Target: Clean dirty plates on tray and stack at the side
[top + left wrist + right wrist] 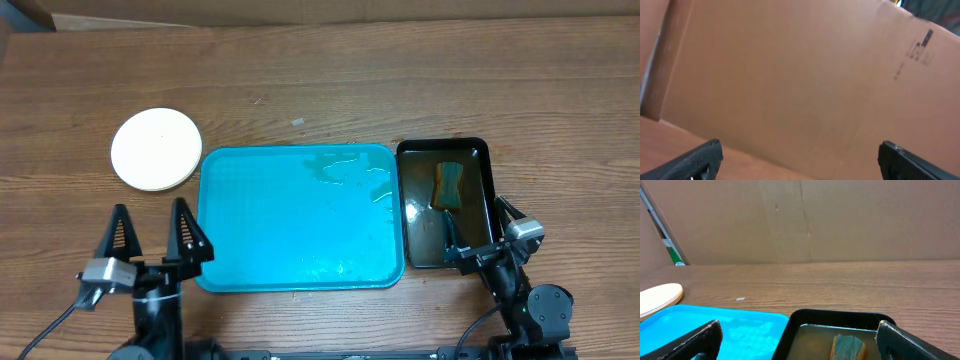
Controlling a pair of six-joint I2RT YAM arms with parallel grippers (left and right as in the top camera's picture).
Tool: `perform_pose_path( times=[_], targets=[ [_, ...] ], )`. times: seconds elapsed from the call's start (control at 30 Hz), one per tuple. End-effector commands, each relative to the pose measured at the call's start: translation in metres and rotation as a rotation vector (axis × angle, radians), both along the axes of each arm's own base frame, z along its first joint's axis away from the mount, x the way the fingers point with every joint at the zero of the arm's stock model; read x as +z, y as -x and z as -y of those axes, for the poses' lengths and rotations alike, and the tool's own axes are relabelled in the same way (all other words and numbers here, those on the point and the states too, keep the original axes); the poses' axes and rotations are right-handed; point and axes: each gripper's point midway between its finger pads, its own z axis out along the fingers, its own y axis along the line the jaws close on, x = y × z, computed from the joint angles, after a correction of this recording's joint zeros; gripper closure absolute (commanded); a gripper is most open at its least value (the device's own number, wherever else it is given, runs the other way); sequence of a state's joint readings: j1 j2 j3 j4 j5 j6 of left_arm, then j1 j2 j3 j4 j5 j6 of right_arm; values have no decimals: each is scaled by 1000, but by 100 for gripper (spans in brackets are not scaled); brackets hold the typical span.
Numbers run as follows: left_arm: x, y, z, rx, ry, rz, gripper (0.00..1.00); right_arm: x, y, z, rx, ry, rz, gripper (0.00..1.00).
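The plates [154,149] sit in a neat pile on the bare table [400,80], just off the far left corner of the tray [300,220] and not touching it. From above they read as one pale disc, so I cannot count them; the right wrist view catches only a thick cream edge. No plate is on the tray, which shows a few wet patches near its far right side. Beside it, the black tray [440,143] holds murky liquid and a sponge [448,184].

Both arms are at the near edge. The left gripper [152,236] has its fingers spread wide with nothing between them, aimed at a cardboard wall [790,75]. The right gripper [481,226] is likewise agape and empty, looking over the black tray.

To my eye the job looks done. If the pile needed moving, I'd expect light, stiff plastic, possibly damp and slick. The only real hold is the rim, pinched top and bottom at the near edge. A shove from the side would likely skate the pile along the wood or shear the stack.
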State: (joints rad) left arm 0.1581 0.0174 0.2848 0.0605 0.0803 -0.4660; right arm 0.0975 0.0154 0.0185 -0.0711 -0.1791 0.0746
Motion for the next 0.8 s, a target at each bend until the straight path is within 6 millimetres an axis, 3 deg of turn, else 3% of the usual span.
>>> perform_pose_path(
  times=[0.0,0.23,0.37,0.63,0.77],
  targets=[
    [-26,-10,5,-35,-4,-36,0,-2,0,2,-6,-4,4,0],
    [-97,-32,0,-26,26,-178,0,-2,0,2,-7,-4,4,0],
    [-115,-36,2,-17,2,-213,0,-2,0,2,-6,-4,4,0],
    [-145,-38,25,-61,-343,-327,0,-2,0,2,-6,-4,4,0],
    [-163,-38,25,-71,-353,-399,0,-2,0,2,-6,-4,4,0]
  ],
)
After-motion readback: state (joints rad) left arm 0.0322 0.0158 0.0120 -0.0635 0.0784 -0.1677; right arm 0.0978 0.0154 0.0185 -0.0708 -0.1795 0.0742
